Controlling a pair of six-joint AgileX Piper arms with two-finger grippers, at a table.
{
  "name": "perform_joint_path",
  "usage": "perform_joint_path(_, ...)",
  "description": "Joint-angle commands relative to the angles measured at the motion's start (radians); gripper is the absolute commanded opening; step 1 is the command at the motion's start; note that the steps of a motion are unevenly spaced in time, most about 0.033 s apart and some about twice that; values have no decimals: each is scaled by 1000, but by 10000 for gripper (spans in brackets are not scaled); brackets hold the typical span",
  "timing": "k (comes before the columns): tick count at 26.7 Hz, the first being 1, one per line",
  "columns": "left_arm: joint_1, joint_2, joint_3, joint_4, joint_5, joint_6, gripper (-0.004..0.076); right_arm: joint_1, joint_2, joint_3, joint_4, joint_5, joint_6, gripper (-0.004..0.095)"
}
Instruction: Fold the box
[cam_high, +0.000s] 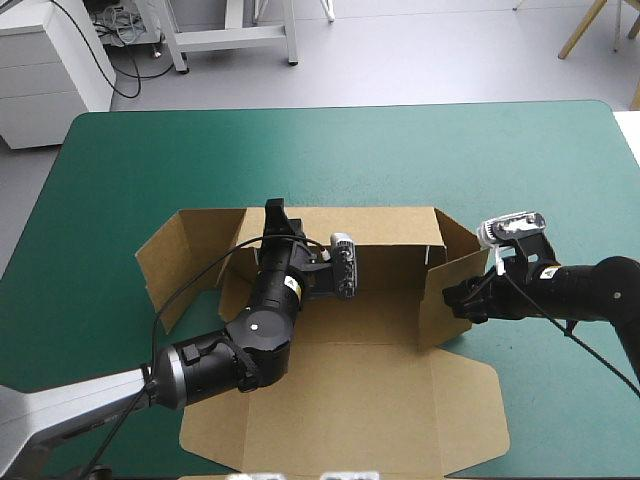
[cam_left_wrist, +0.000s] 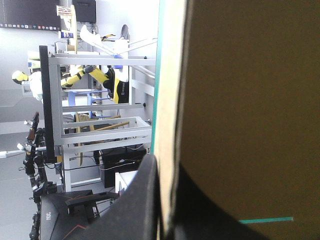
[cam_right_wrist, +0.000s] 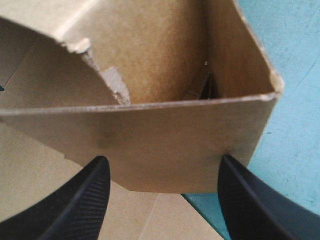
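Box: the brown box (cam_high: 370, 320) is sitting a little nearer than the middle of the table, standing as a half-raised open tray.
Back wall: the back wall (cam_high: 390, 228) is standing upright along the box's far side.
Right wall: the right wall (cam_high: 445, 300) is standing too, angling in toward the tray; in the right wrist view (cam_right_wrist: 175, 145) its top edge is running straight across, with a ragged torn flap showing behind it.
Left flaps: the left flaps (cam_high: 175, 260) are splaying outward, only partly raised.
Lid: the lid (cam_high: 370, 400) is lying flat toward the table's near edge.
Left gripper: the left gripper (cam_high: 275, 214) is reaching into the box's far left corner; in its own view (cam_left_wrist: 167, 162) its black fingers are pinching a board edge, one on each face.
Right gripper: the right gripper (cam_high: 456, 298) is hanging just outside the right wall; its fingers (cam_right_wrist: 85, 200) are standing wide apart, gripping nothing, the wall just ahead of them.
Table: the teal-green cover (cam_high: 120, 160) is showing all around the box.
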Motion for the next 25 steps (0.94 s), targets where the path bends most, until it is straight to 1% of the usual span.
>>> perform_joint_path(1, -3, -36, -26, 50, -1, -20, -10, 2, -34, 14, 64, -76, -80, 574)
perform_joint_path(4, -3, -36, -26, 50, -5, -20, -10, 2, -34, 28, 60, -104, -119, 574)
perform_joint_path(8, -3, -36, -26, 50, -5, -20, -10, 2, -34, 32, 25, -129, -126, 574)
perform_joint_path(10, -3, -36, -26, 50, -5, -20, -10, 2, -34, 32, 25, -118, -126, 574)
perform_joint_path(13, -3, -36, -26, 50, -5, -20, -10, 2, -39, 32, 24, -71, -123, 574)
perform_joint_path(17, -3, -36, -26, 50, -5, -20, -10, 2, -89, 22, 9, -46, -85, 569)
perform_joint_path(20, -3, -36, -26, 50, -5, -20, -10, 2, -132, 12, 31, -10, -61, 557)
perform_joint_path(25, -3, -36, -26, 46, -7, -20, -10, 2, -146, 12, 171, 89, -54, 550)
